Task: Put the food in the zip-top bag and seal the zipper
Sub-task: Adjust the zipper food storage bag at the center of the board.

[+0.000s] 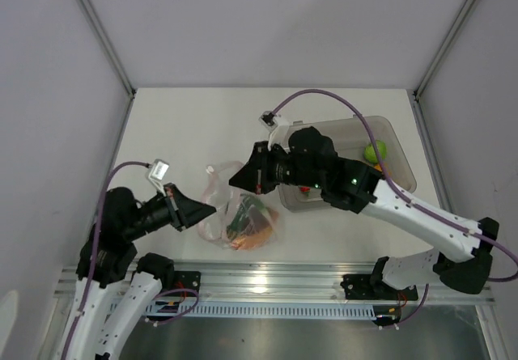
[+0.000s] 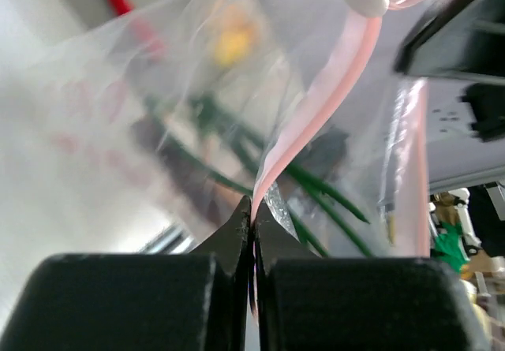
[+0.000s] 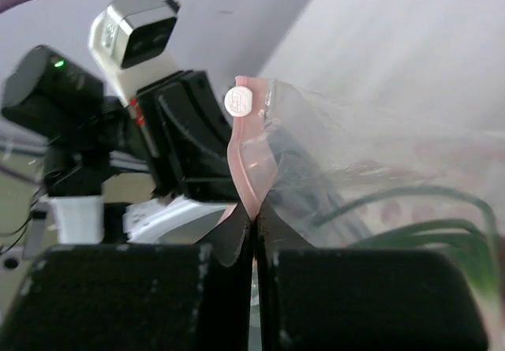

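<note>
Left gripper (image 2: 252, 213) and right gripper (image 3: 253, 223) each clamp the zipper (image 2: 319, 118). Bag (image 1: 215, 205) lies near-centre, most food (image 1: 251, 229) inside. Hold the strip taut and level; press along it evenly to seal without tearing.

Two black two-finger tools: left tool (image 1: 210, 208), right tool (image 1: 235, 180). One clear crinkly plastic zip-top bag (image 1: 217, 229) at 7 o'clock on the white desk (image 1: 186, 121), bearing one pinkish-red press strip (image 2: 347, 59) and one white round slider (image 3: 237, 101). One grey translucent rigid bin (image 1: 396, 137) at 3 o'clock, holding one green round toy fruit (image 1: 373, 151). The pieces inside the bag blur together, uncountable.
</note>
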Controlling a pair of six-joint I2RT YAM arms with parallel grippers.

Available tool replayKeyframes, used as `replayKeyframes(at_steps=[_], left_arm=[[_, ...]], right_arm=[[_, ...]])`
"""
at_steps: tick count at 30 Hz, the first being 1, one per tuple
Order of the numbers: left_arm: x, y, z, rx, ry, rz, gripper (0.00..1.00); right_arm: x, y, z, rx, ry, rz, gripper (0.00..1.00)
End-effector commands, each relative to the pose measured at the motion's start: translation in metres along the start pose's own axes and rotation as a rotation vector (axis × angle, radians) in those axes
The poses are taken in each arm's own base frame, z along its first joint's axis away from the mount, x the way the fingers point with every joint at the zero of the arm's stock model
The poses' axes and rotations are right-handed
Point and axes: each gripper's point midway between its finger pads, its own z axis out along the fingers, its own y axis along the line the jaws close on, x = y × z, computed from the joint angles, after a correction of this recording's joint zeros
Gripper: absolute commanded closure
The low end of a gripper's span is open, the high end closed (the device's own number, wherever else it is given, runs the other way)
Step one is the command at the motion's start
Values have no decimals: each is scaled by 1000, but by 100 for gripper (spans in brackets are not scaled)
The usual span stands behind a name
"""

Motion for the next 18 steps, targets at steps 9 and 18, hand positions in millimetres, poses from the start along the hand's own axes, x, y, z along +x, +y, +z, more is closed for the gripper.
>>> replayKeyframes(at_steps=[9,18], left_arm=[[-40,-69,-39,60,-84,80,99],[-14,3,-17,-138,-42,29,99]], right_arm=[[-5,11,13,4,76,3,100],[27,-40,29,61,106,76,100]])
